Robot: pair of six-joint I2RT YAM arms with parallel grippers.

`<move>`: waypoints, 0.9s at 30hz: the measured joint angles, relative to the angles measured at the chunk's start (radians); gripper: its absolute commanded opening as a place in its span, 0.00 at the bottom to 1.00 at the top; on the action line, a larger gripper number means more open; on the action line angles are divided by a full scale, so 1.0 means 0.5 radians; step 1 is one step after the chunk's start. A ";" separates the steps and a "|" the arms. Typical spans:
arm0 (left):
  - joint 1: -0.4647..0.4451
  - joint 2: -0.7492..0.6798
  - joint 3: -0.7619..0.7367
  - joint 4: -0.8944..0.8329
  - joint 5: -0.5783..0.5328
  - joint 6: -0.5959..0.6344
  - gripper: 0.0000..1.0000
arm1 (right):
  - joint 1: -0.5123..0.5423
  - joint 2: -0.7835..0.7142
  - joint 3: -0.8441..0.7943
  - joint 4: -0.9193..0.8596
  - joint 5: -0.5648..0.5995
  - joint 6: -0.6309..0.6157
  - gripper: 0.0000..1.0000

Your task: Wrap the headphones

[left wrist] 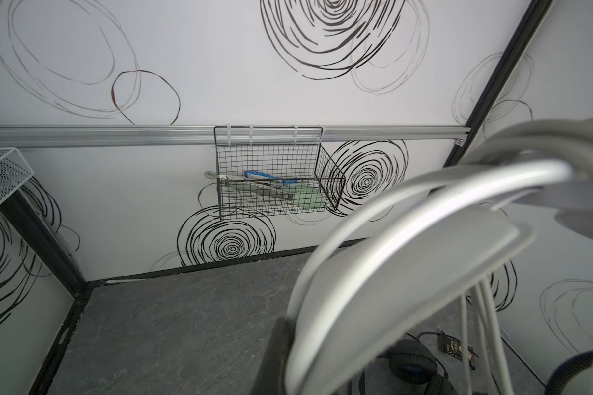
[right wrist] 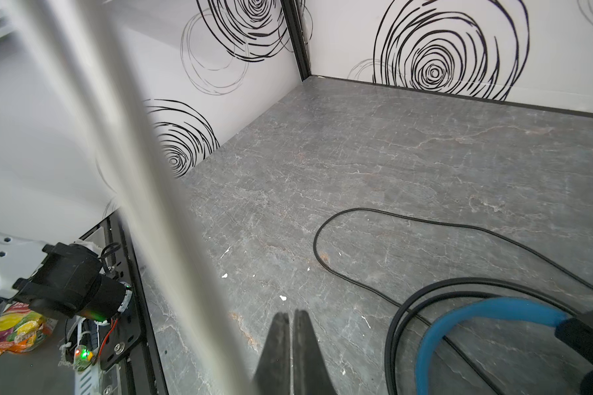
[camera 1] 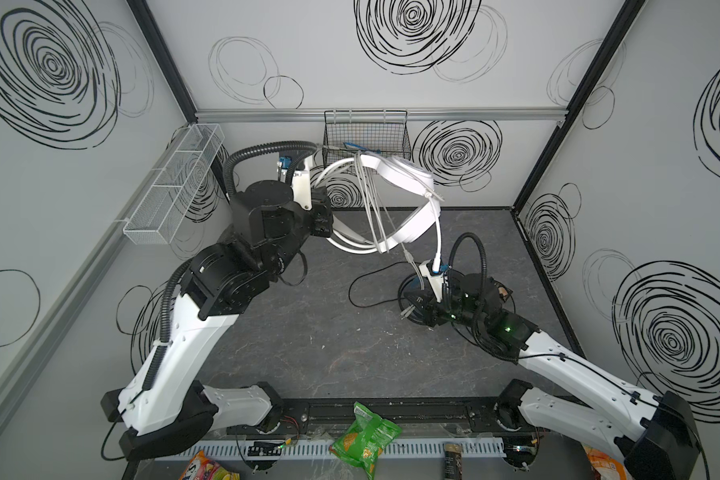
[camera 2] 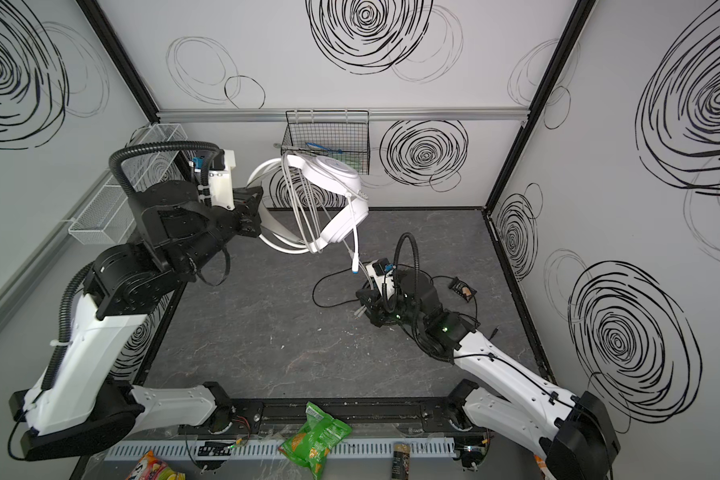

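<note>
A dark grey, marble-veined worktop (camera 1: pixel 308 345) sits boxed in by white walls scrawled with black swirls, an aluminium rail (camera 1: pixel 454 113) running along the back one. On the left wall hangs a white mesh tray (camera 1: pixel 171 187). Beside it the left gripper (camera 1: pixel 326 222), fingers pinched on the headband, holds the white headset (camera 1: pixel 408 176) in the air near the worktop's back edge, its white cable (camera 1: pixel 438 237) dangling. The band fills much of the left wrist view. Behind it a black wire basket (camera 1: pixel 366 133) hooks on the rail, blue and green things inside. Right of centre a black cable (right wrist: pixel 315 241) curls across the worktop. There the right gripper (right wrist: pixel 291 318) sits well above the surface, fingers pressed together, nothing showing between them. The white cable, blurred, crosses its wrist view. Below it lies the black headset (right wrist: pixel 476 306), blue-banded, largely hidden under the right arm in both top views. A small dark packet (camera 2: pixel 462 288) lies nearer the right edge. Past the front edge lie a colourful bag (camera 1: pixel 208 465), a green snack bag (camera 1: pixel 364 440) and a dark tube (camera 1: pixel 452 457).
</note>
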 measured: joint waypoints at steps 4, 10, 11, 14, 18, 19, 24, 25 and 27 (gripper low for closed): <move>0.127 0.031 -0.041 0.009 0.041 -0.044 0.00 | 0.161 -0.043 0.044 -0.116 0.098 -0.055 0.00; 0.281 0.073 -0.165 0.095 0.080 -0.091 0.00 | 0.450 0.032 0.188 -0.267 0.282 -0.146 0.00; 0.310 0.076 -0.206 0.126 0.085 -0.096 0.00 | 0.490 0.059 0.224 -0.301 0.311 -0.169 0.00; 0.392 0.086 -0.327 0.190 0.086 -0.101 0.00 | 0.609 0.123 0.347 -0.408 0.407 -0.231 0.00; 0.447 0.110 -0.450 0.231 0.053 -0.076 0.00 | 0.802 0.188 0.563 -0.578 0.565 -0.314 0.00; 0.449 0.117 -0.475 0.243 0.043 -0.063 0.00 | 0.854 0.211 0.629 -0.617 0.607 -0.335 0.00; 0.420 0.130 -0.591 0.300 -0.018 0.040 0.00 | 1.032 0.381 0.986 -0.855 0.825 -0.438 0.00; 0.410 0.130 -0.620 0.318 -0.032 0.066 0.00 | 1.045 0.426 1.067 -0.911 0.859 -0.461 0.00; 0.398 0.130 -0.676 0.354 -0.053 0.108 0.00 | 1.061 0.519 1.231 -1.019 0.926 -0.513 0.00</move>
